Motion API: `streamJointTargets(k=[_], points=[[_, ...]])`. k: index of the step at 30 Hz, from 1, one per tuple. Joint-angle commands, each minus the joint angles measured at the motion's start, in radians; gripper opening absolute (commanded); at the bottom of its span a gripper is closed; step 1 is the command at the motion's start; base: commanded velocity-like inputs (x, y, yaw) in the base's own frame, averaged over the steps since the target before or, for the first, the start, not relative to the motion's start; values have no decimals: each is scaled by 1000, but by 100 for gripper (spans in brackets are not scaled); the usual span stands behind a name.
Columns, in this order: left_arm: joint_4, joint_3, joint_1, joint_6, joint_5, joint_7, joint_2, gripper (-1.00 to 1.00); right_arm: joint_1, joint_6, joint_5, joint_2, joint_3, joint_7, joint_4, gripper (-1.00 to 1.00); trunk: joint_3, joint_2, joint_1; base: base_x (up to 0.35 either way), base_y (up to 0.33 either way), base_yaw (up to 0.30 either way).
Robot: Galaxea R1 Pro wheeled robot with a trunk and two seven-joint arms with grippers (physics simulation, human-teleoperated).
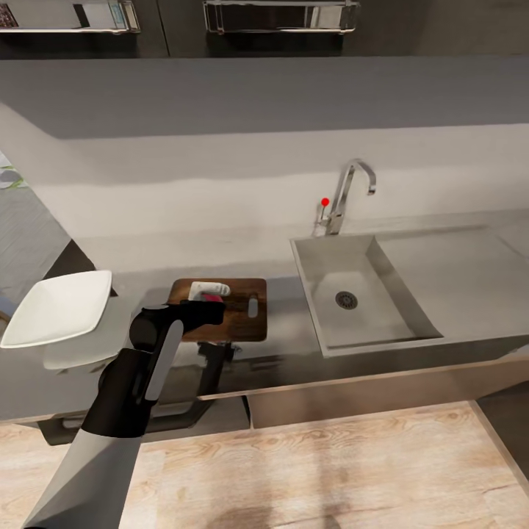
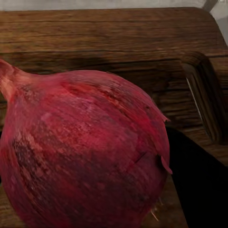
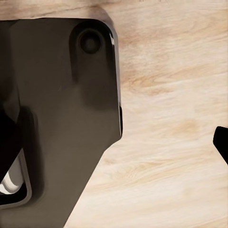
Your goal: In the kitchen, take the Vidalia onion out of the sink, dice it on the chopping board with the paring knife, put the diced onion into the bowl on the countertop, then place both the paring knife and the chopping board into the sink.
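Observation:
The pinkish-red Vidalia onion [image 1: 214, 297] sits low over the brown chopping board [image 1: 239, 317], which lies on the grey countertop [image 1: 147, 253] left of the sink [image 1: 312, 290]. My left gripper [image 1: 208, 296] reaches over the board's near edge and is shut on the onion. In the left wrist view the onion [image 2: 85, 152] looms large in front of the wood grain, with a dark finger [image 2: 199, 190] at its side and the board's slot handle [image 2: 206, 102] beyond. The white bowl [image 1: 59, 308] stands left of the board. The paring knife is out of view. The sink basin holds nothing.
An angular steel tap [image 1: 345, 191] with a red dot stands behind the sink, and a flat drainboard [image 1: 455, 275] lies to its right. My right gripper [image 3: 116, 145] hangs low over the pale wood floor [image 3: 166, 156] beside the robot's dark base [image 3: 61, 104], both fingertips [image 3: 221, 141] showing.

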Motion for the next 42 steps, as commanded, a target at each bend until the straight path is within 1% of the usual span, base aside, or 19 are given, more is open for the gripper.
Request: streamJointTargets(k=[1,18,25,34,42], points=[[0,0,-1,4,4,3,0,-100,1,-1,7,1,-4,-3,-2,100,-1,-1,1,85,84,0],[1,-3,-1,4,4,3,-3,-100,1,-1,7,1,-4,-3,-2,100,-2,-1,1,19,12,0],[2,-11,-1,3,4,3,-5,-100,1,-1,7,0,-4,-3,-1,100,-12,-1,1,0,0,0],[2,-12,-1,3,4,3,-5,-100,1,-1,7,1,-4,-3,-1,100,-26,-1,1,0,0,0],[1,-12,-1,3,3,3,-5,-100,1,-1,7,1,-4,-3,-1,100,-28,-1,1,135,51,0]])
